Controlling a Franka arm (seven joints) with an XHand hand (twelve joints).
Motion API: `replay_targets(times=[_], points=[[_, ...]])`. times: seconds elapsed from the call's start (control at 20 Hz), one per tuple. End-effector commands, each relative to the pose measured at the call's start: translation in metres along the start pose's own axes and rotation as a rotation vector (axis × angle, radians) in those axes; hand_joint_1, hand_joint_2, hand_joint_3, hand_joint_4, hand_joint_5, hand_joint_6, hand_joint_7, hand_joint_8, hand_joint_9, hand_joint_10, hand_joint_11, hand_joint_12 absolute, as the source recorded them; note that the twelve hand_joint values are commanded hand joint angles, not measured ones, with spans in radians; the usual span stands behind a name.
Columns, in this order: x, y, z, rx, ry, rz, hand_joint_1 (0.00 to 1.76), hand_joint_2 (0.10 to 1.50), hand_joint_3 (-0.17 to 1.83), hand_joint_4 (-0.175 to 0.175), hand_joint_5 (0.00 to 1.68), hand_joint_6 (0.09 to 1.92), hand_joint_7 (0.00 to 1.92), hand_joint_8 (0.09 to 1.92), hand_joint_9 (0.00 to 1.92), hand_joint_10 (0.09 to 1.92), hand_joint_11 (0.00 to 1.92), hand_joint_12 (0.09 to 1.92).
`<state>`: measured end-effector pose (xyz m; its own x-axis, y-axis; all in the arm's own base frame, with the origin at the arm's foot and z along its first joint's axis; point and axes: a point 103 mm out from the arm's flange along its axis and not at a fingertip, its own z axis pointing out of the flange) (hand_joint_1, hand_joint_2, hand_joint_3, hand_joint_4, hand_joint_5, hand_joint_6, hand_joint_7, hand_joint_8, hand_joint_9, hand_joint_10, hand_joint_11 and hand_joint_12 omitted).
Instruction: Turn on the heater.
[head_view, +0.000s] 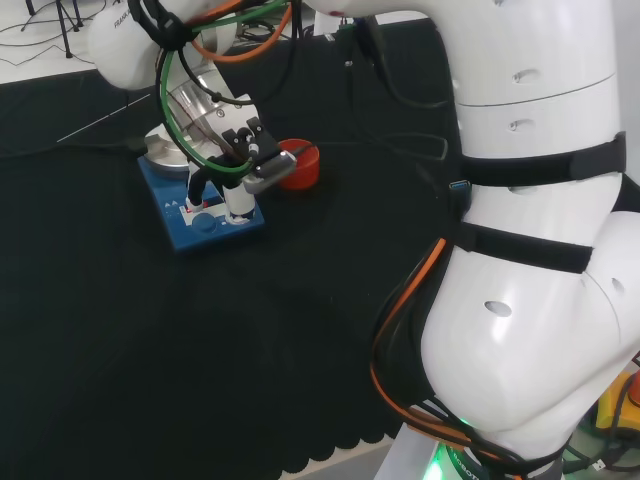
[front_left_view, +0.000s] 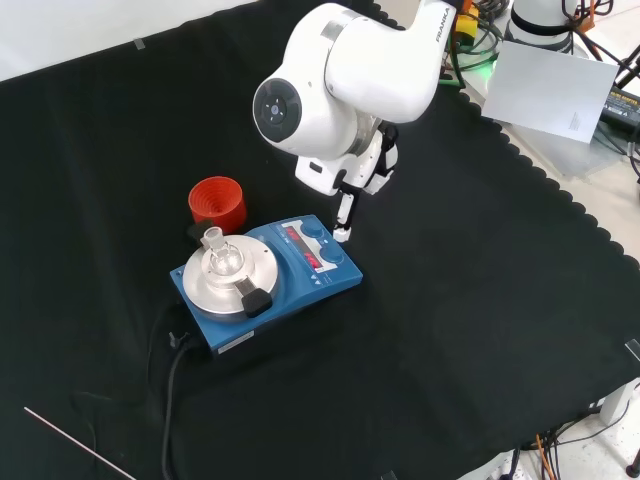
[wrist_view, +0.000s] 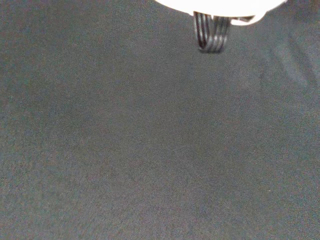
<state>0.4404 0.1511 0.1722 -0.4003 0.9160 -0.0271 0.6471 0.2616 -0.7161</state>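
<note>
1. heater (front_left_view: 268, 282) placement: a blue hotplate unit is seen near the middle of the black cloth (front_left_view: 480, 330) in the front view, with a round metal plate (front_left_view: 226, 280) on its left part and a control panel (front_left_view: 315, 250) with red lit marks and blue knobs on its right part. a small glass flask (front_left_view: 221, 253) stands on the plate, and a red ribbed ring (front_left_view: 217, 201) sits just behind the heater.

2. long axis: the heater's length is judged to run from the plate end at lower left to the panel end at upper right in the front view, so the controls are at the end nearer the arm.

3. hand (front_left_view: 346, 214) position: it hangs under the white wrist link, directly above the panel's far edge, with one finger (front_left_view: 343, 232) pointed straight down; its tip is at the panel's upper right corner. whether it touches cannot be told.

4. hand state: one finger is extended for poking and nothing is grasped; in the head view the hand (head_view: 238, 170) is seen over the panel end of the heater (head_view: 200, 212), the other fingers drawn back.

5. deciding relation: the controls lie just below and slightly to the lower left of the fingertip in the front view, so only a short move down and toward the panel is judged to be needed.

6. risk: a drift toward the plate could knock the flask.
</note>
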Motion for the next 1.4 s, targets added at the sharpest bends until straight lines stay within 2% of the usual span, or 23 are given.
replay_targets(times=[0.05, 1.0, 1.4], points=[[-0.002, 0.005, 0.002, 0.013, -0.002, 0.005, 1.46, 0.68, 1.08, -0.008, 0.3, 0.09, 1.7, 1.78, 1.86, 1.81, 1.92, 1.68], [-0.011, 0.012, 0.005, 0.037, 0.001, 0.014, 1.47, 0.67, 1.1, -0.006, 0.31, 0.09, 1.7, 1.79, 1.87, 1.8, 1.92, 1.68], [-0.011, 0.018, 0.009, 0.033, -0.019, 0.026, 1.47, 0.67, 1.1, -0.006, 0.31, 0.09, 1.7, 1.79, 1.87, 1.8, 1.92, 1.68]])
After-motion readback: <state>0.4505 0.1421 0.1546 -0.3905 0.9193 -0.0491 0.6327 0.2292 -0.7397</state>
